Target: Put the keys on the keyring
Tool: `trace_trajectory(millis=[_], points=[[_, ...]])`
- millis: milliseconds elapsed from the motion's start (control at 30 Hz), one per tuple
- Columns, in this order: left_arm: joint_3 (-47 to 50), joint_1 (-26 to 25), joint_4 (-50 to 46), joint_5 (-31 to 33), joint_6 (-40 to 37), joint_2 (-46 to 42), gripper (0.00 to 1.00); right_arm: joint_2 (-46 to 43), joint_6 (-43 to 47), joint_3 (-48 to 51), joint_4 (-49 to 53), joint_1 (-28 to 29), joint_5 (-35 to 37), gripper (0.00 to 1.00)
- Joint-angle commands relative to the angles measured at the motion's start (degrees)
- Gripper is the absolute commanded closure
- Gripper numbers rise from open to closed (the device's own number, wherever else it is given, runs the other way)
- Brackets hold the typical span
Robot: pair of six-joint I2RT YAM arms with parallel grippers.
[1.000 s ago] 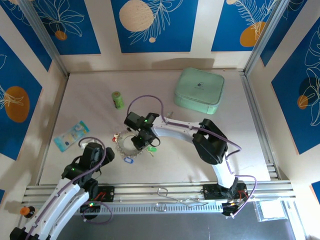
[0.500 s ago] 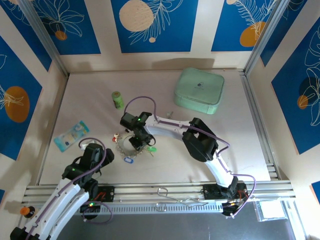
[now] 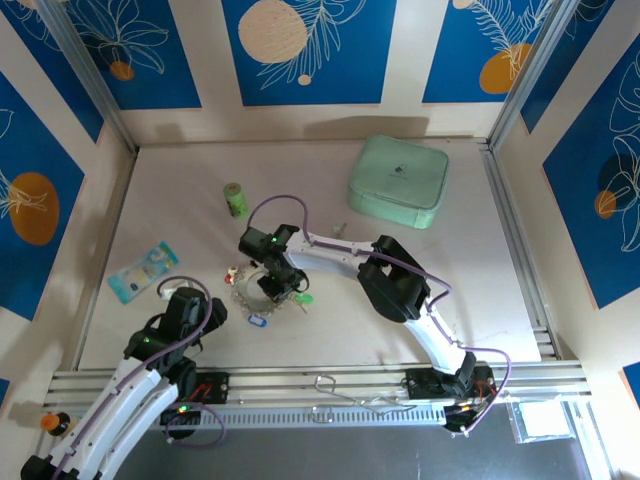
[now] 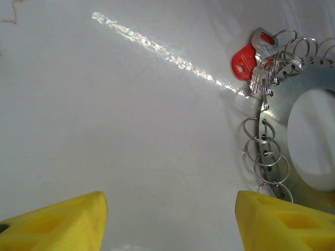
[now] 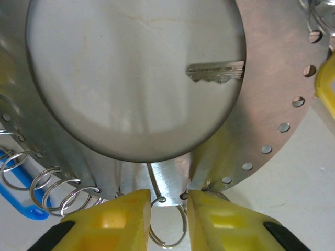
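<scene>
My left fingers (image 4: 57,222) are apart beside the keyring (image 4: 285,104). I can't tell whether my right fingers (image 5: 115,219) grip its small ring (image 5: 167,227). The box (image 3: 398,182) is shut.

The top camera is fixed high over the near edge of the table (image 3: 450,280). It looks down and forward from far enough to take in the whole surface, the walls (image 3: 310,50) and the keyring (image 3: 243,296) near the middle. The left wrist camera looks down past the left fingers (image 4: 57,219) from close above the bare table, facing away from the near edge. It catches the keyring's left rim and a red key (image 4: 243,61) at its right side. The right wrist camera sits nearest of all, straight over the keyring's opening, with the right fingers (image 5: 112,214) at its bottom edge. All three views share the keyring.
</scene>
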State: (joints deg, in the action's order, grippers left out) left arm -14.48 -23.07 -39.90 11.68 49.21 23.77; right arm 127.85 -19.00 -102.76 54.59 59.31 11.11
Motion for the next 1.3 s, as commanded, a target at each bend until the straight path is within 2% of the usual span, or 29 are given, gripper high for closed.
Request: trace_trajectory(millis=[0,833,1267], points=[[0.7,-0.3,-0.6,0.9,0.2,-0.5,0.35,0.8,0.8,-1.8,2.5,0.6,-1.2,0.74],[0.8,-0.3,-0.3,0.6,-0.2,-0.5,0.34,1.6,5.8,-3.5,6.9,2.9,5.1,0.64],[0.8,-0.3,-0.3,0.4,-0.3,-0.6,0.34,2.8,8.0,-3.9,7.9,3.3,8.2,0.68]])
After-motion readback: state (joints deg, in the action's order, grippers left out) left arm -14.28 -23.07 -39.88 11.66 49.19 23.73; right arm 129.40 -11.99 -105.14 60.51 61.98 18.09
